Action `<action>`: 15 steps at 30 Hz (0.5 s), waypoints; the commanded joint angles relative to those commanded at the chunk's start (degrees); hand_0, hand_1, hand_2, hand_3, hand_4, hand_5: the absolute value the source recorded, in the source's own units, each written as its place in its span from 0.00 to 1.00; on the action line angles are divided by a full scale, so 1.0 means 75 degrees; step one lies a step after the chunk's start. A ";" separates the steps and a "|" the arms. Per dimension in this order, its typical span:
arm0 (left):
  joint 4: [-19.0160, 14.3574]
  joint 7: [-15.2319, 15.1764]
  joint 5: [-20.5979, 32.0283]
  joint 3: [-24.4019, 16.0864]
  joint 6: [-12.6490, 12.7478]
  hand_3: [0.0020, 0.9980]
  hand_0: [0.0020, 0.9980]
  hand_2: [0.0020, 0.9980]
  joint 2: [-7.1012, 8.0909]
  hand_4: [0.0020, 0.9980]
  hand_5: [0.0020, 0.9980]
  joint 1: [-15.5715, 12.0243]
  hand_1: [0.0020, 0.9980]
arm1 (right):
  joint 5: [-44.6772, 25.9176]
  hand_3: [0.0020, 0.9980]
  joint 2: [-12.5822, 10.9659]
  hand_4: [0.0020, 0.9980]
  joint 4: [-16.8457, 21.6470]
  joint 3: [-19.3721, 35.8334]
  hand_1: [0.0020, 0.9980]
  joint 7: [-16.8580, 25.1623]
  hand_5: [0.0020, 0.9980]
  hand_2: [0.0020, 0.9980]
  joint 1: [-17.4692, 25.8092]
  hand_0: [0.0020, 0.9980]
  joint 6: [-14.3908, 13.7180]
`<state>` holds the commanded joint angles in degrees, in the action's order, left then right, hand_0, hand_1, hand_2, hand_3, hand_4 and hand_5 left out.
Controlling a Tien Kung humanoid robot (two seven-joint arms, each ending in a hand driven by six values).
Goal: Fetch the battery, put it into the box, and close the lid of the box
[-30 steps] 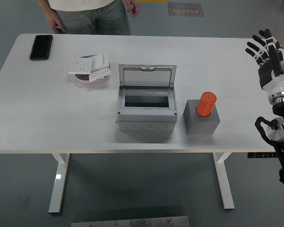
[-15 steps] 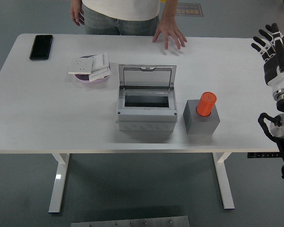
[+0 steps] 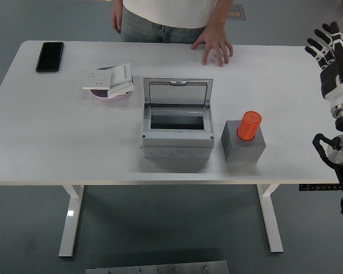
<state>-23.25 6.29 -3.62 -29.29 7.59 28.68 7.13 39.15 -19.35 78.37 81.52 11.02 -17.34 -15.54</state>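
The right hand hung raised at three o'clock off the desk, fingers spread, empty, well apart from the battery and box.

Open-lidded box, orange battery upright in grey block, right hand spread at table edge

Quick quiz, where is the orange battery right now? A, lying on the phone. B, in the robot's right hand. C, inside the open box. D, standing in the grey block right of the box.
D: the orange battery stands upright in the grey block, right of the open box.
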 joint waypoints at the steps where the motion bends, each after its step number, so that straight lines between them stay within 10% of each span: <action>1: 0.0002 -0.0012 0.0010 0.0017 -0.0008 0.57 0.59 0.59 0.0005 0.61 0.10 0.0005 0.74 | 0.0015 0.69 0.0000 0.80 0.0004 0.0011 0.68 -0.0009 0.59 0.72 0.0009 0.75 -0.0001; 15: 0.0022 -0.0143 0.0222 0.0183 -0.0041 0.57 0.59 0.59 -0.0030 0.61 0.10 -0.0071 0.74 | 0.0122 0.68 0.0223 0.80 -0.0099 0.0057 0.67 0.0010 0.60 0.72 0.0076 0.75 0.0054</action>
<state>-23.09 5.21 -1.96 -27.92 7.28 28.46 6.59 40.06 -17.68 77.63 81.95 11.09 -16.76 -15.14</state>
